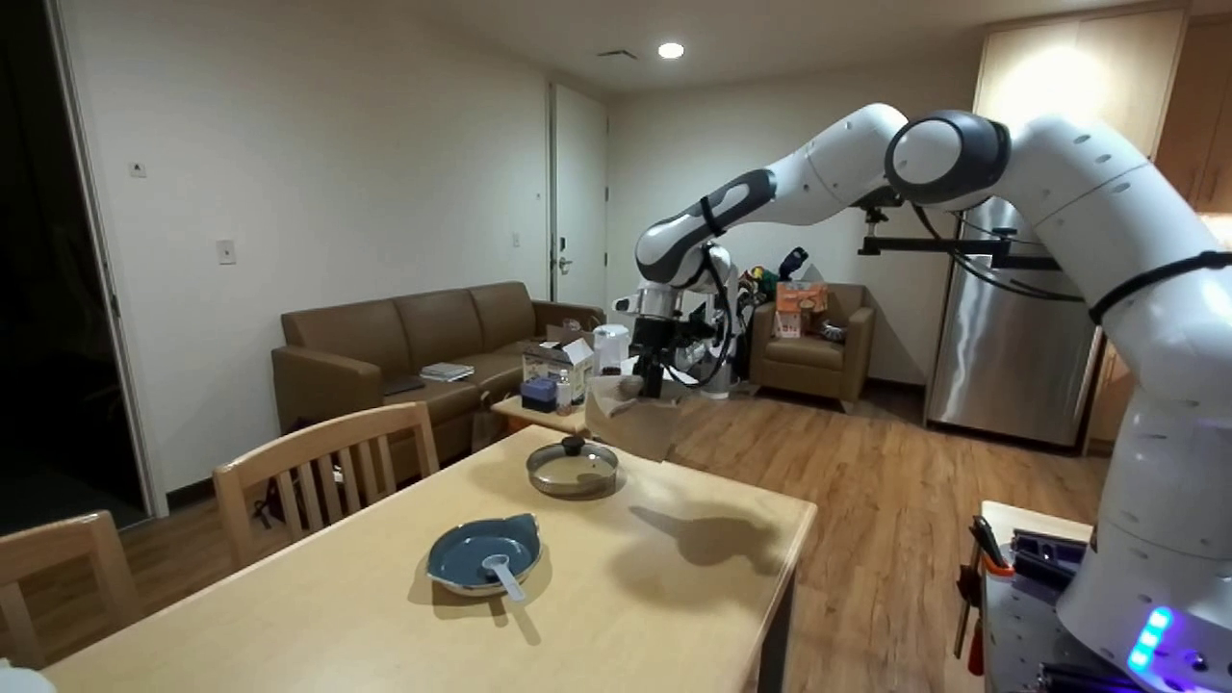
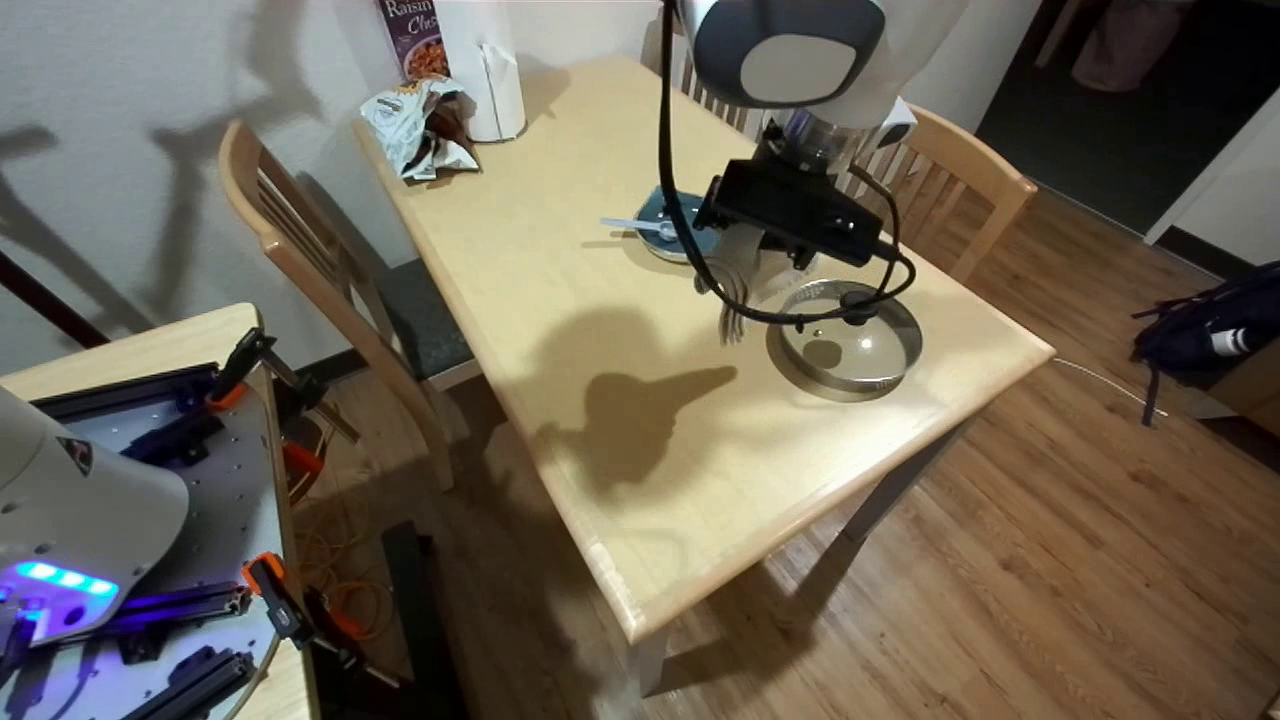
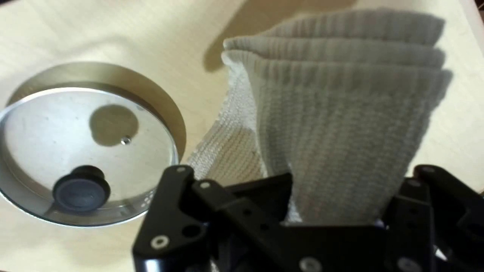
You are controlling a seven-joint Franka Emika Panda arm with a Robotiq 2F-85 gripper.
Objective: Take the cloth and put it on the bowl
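Note:
The cloth point(image 3: 340, 124) is off-white, ribbed and folded in layers. It hangs in the air from my gripper point(image 1: 653, 383) above the far end of the table in an exterior view, where it shows as a pale drape point(image 1: 630, 423). In the wrist view my gripper point(image 3: 340, 200) is shut on the cloth, which covers much of the finger area. The cloth point(image 2: 735, 325) is partly hidden by the gripper and a cable in an exterior view. The bowl point(image 1: 457, 553), a shallow blue-grey dish, stands upright on the table, apart from the cloth. The arm partly covers the bowl point(image 2: 655, 207).
A glass lid with a black knob point(image 1: 573, 470) lies near the bowl, also in the wrist view point(image 3: 87, 151). A white spoon point(image 1: 502, 576) lies across the bowl's rim. A paper roll point(image 2: 485, 75) and a snack bag point(image 2: 410, 125) stand at a table end. Chairs point(image 1: 337, 462) line the sides.

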